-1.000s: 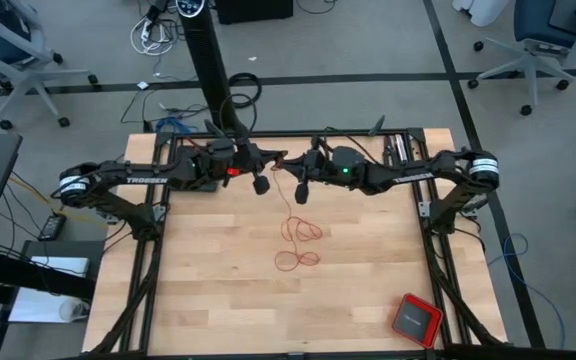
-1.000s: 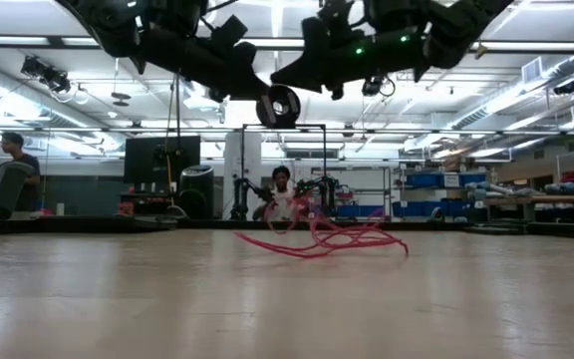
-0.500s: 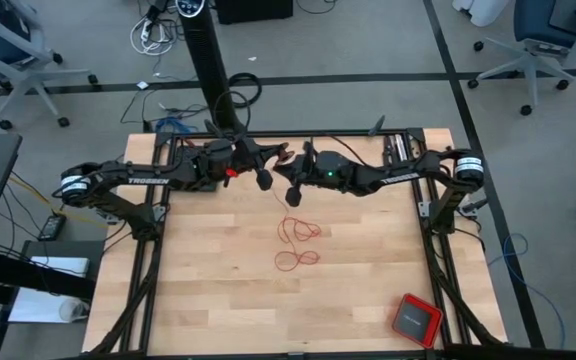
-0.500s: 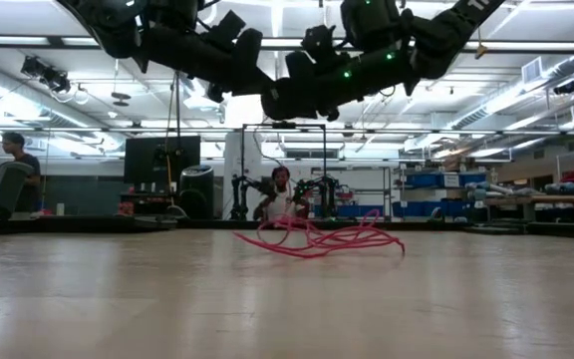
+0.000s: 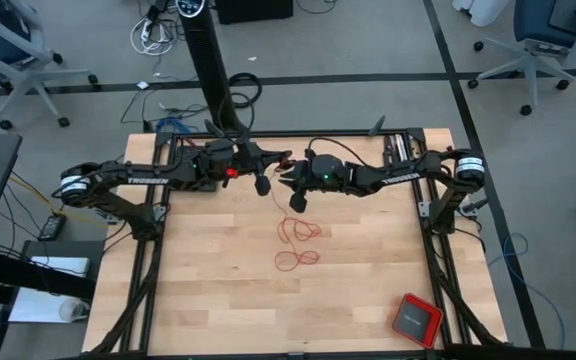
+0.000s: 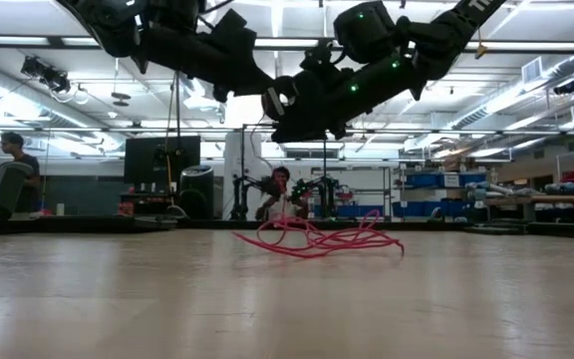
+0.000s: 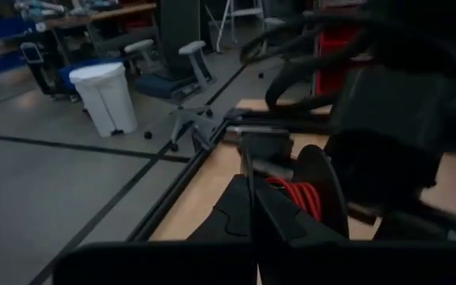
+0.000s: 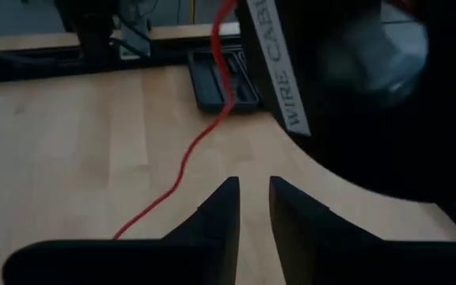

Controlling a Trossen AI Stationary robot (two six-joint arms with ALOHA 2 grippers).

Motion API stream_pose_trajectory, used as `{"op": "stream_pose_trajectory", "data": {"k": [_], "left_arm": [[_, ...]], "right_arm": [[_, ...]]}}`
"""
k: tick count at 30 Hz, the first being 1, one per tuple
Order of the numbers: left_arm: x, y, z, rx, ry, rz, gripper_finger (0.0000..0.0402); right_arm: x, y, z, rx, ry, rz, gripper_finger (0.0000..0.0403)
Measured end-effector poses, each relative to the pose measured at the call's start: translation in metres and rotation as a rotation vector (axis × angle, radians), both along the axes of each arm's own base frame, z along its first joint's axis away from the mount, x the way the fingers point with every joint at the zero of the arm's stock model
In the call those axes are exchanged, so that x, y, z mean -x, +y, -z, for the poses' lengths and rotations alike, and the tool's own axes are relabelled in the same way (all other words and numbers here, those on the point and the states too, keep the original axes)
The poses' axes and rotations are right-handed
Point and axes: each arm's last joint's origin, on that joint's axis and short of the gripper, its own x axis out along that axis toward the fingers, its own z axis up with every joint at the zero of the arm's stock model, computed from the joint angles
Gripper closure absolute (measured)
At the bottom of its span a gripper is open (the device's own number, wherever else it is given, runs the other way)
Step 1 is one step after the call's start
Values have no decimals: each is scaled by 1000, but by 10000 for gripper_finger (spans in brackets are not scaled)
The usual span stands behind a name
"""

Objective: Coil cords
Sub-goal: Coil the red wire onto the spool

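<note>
Right wrist view first: my right gripper [image 8: 251, 207] has fingers a narrow gap apart, nothing between them. Just past them hangs a black spool [image 8: 355, 87] w/ a label reading "WIRE CABL…", and the red cord [image 8: 182, 162] runs off it down toward the table [image 8: 70, 134].

Left wrist view: my left gripper [image 7: 253, 222] is pinched closed right beside the spool; red windings show on its core. Can't tell if it grips the spool flange or the wire itself.

High view: both grippers meet above the table's far edge, centre. Most of the cord lies as loose loops mid-table, below the grippers, w/ one strand rising to the spool. Red square box [image 5: 415, 319] sits at near right corner, well apart.

Judgement: early to mid. Some cord on spool, bulk unwound. Left: wind the slack on, tuck the end.
</note>
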Motion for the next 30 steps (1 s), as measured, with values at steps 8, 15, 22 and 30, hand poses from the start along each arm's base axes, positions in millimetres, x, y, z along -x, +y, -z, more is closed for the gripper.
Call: {"op": "stream_pose_trajectory", "data": {"k": [8, 15, 22, 30], "left_arm": [[4, -2, 4, 7, 79, 10, 401], [10, -4, -8, -35, 45, 14, 401], [13, -4, -6, -51, 94, 20, 402], [11, -4, -18, -140, 1, 42, 402]], "right_arm": [[14, -13, -3, -114, 83, -67, 344], [22, -27, -4, -141, 105, -120, 351], [24, -26, 0, -118, 157, -156, 357], [29, -40, -1, -127, 139, -246, 364]]}}
